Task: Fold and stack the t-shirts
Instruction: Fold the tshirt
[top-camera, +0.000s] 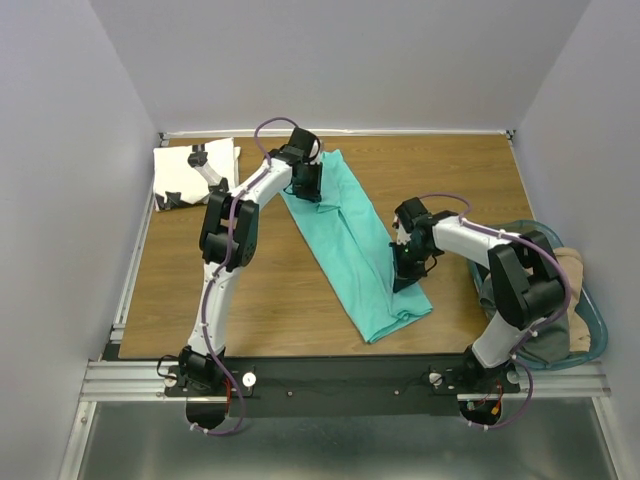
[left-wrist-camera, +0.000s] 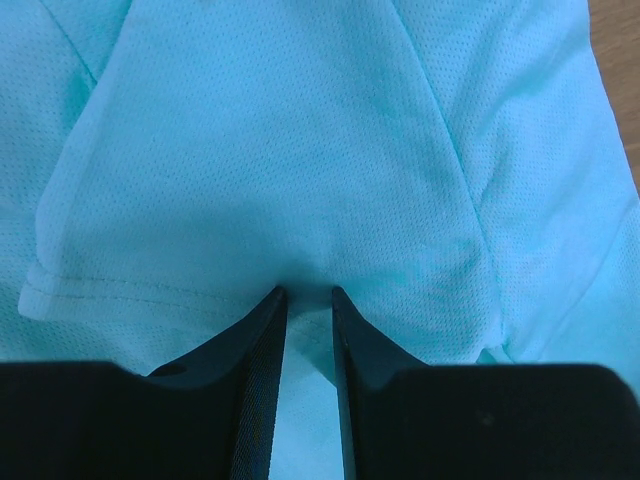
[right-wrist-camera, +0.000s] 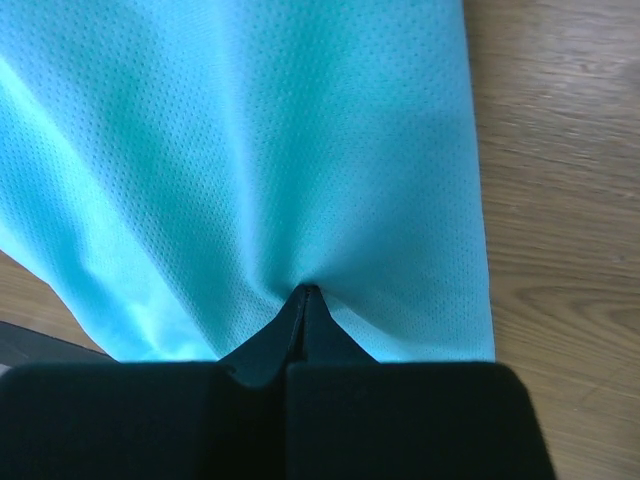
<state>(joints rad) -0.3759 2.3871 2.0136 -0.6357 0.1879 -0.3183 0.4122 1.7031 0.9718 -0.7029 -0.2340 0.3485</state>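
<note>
Metal rail (top-camera: 340, 378) at the near edge carried both arm bases. Beyond it, the wooden table (top-camera: 280, 300) bore the turquoise t-shirt (top-camera: 352, 245), gathered into a long band that ran diagonally from far centre toward the near right. Off the table's right side sat a clear blue-rimmed basket (top-camera: 592, 312) holding beige and grey cloth. The white t-shirt (top-camera: 185, 172) with black marks lay folded in the far left corner. The left gripper (top-camera: 308, 186) pinched the band's far end, a narrow ridge of cloth between its fingers (left-wrist-camera: 262, 350). The right gripper (top-camera: 408, 272) was clamped tight on the near part, with the cloth puckering from its tips (right-wrist-camera: 306, 292).
</note>
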